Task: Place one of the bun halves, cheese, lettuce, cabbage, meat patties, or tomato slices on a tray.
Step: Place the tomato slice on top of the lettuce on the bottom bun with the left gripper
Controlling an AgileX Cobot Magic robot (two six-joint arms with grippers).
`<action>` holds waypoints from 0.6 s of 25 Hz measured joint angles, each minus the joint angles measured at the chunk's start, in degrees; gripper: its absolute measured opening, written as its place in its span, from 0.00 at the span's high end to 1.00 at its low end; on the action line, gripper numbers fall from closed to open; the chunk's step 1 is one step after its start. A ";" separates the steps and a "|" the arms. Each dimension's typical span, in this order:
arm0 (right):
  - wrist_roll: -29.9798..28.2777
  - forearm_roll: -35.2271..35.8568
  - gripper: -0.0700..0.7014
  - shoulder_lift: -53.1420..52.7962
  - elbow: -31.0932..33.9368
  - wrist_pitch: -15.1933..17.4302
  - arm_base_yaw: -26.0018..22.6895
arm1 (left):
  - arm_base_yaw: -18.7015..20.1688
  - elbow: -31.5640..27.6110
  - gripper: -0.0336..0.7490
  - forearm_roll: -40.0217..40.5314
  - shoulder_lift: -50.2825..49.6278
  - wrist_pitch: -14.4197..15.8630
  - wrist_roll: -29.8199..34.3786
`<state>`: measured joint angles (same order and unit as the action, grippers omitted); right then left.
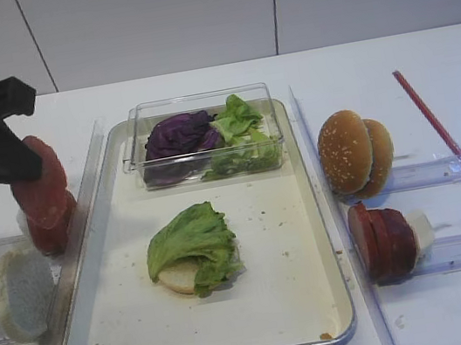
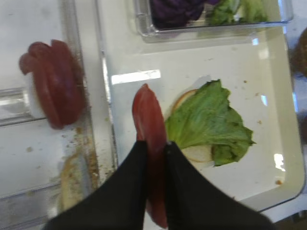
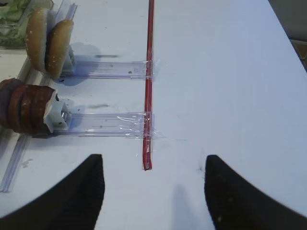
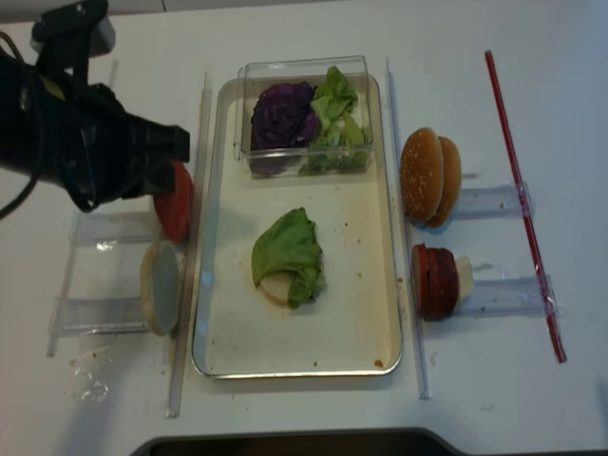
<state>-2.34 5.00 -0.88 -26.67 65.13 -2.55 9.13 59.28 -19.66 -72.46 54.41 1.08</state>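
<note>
White tabletop carries the tray (image 1: 308,213), where lettuce (image 1: 190,239) covers a bun half (image 1: 180,278). Tomato slices (image 1: 51,222) stand left of it. Left gripper (image 2: 156,148), raised beside the rim, pinches one slice (image 2: 149,124) on edge; carrying it over the lettuce looks next. Right gripper (image 3: 153,184) hangs spread, empty.

A white table (image 1: 373,69) carries the metal tray (image 1: 308,213) at its middle — clear plastic rails (image 1: 442,168) lie on both sides, and a red strip (image 1: 452,144) is taped along the right.
</note>
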 joint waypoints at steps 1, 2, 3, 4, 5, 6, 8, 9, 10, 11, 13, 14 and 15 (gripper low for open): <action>0.00 0.00 0.30 0.00 0.00 0.00 0.00 | -0.73 0.00 0.90 -2.98 -0.29 0.22 1.94; 0.00 0.00 0.30 0.00 0.00 0.00 0.00 | -1.36 0.00 0.90 -5.42 -0.77 0.58 4.37; 0.00 0.00 0.30 0.00 0.00 0.00 0.00 | -1.81 0.00 0.90 -8.19 -1.35 1.06 6.56; 0.00 0.00 0.30 0.00 0.00 0.00 0.00 | -2.20 0.00 0.90 -10.63 -1.97 1.50 8.12; 0.00 0.00 0.30 0.00 0.00 0.00 0.00 | -2.44 0.00 0.90 -12.34 -2.51 1.84 9.52; 0.00 0.00 0.30 0.00 0.00 0.00 0.00 | -2.57 0.00 0.90 -14.17 -3.19 2.23 10.74; 0.00 0.00 0.30 0.00 0.00 0.00 0.00 | -2.70 0.00 0.90 -17.57 -4.57 3.17 12.93; 0.00 0.00 0.30 0.00 0.00 0.00 0.00 | -2.70 0.00 0.90 -19.11 -5.16 3.61 14.09; 0.00 0.00 0.30 0.00 0.00 0.00 0.00 | -2.83 0.00 0.90 -20.97 -5.90 4.14 15.27; 0.00 0.00 0.30 0.00 0.00 0.00 0.00 | -2.82 0.00 0.90 -22.86 -6.64 4.46 16.39; 0.00 0.00 0.30 0.00 0.00 0.00 0.00 | -2.82 0.00 0.90 -26.30 -7.80 5.16 18.43; 0.00 0.00 0.30 0.00 0.00 0.00 0.00 | -2.82 0.00 0.90 -27.97 -8.42 5.64 19.64; 0.00 0.00 0.30 0.00 0.00 0.00 0.00 | -2.82 0.00 0.90 -29.49 -8.90 5.95 20.62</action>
<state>-2.34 5.00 -0.88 -26.67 65.13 -2.55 6.30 59.28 -49.15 -81.36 60.37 21.71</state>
